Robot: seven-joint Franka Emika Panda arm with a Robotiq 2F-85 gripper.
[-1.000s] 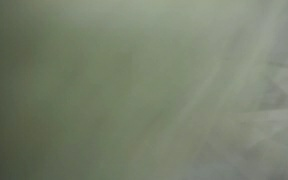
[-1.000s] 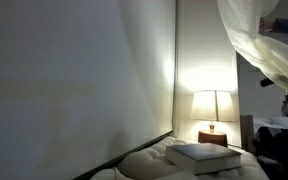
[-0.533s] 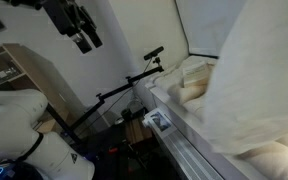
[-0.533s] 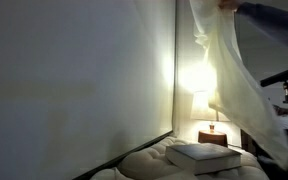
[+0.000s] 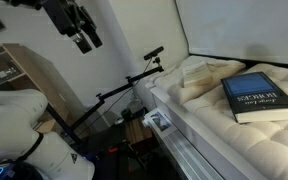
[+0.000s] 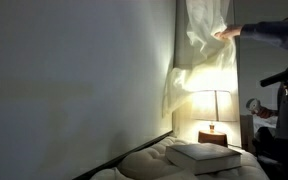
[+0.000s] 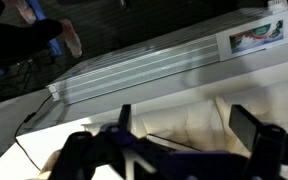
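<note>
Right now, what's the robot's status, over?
Open gripper, empty, raised off beside the bed. The blue book lies flat on it, uncovered. A person's hand holds a white cloth aloft near the lamp.

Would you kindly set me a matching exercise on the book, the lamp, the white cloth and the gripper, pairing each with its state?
Things:
1. book
2. lamp
3. white cloth
4. gripper

States:
a. lit
b. open, up in the air
c. lying flat on the bed
d. hanging, held up by a hand

Pairs: 1-c; 2-a; 3-d; 4-b.
</note>
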